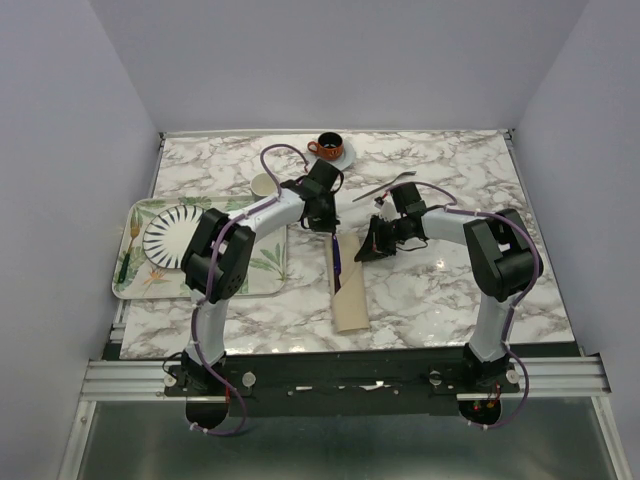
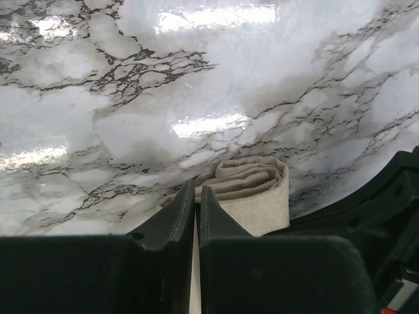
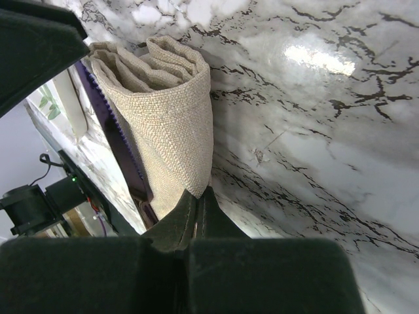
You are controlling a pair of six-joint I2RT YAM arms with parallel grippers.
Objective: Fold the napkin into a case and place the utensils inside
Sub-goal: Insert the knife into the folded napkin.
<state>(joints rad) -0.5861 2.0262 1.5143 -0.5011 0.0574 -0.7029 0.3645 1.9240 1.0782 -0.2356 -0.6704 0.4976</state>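
Observation:
The beige napkin, folded into a long narrow case point(image 1: 349, 295), lies on the marble table between the two arms. The dark purple knife point(image 1: 338, 260) sticks out of its far end and shows along the cloth's left side in the right wrist view point(image 3: 124, 152). The silver fork point(image 1: 386, 186) lies loose on the table behind my right gripper. My left gripper point(image 1: 326, 226) is at the case's far end and shut by the knife's end. My right gripper point(image 1: 368, 246) is shut on the cloth's corner point(image 3: 167, 124).
A leaf-printed tray point(image 1: 266, 268) with a striped plate point(image 1: 170, 238) sits at the left. An orange cup on a saucer point(image 1: 329, 148) stands at the back, with a small beige round object point(image 1: 262, 185) near it. The left arm's black body point(image 3: 33, 39) crowds the case.

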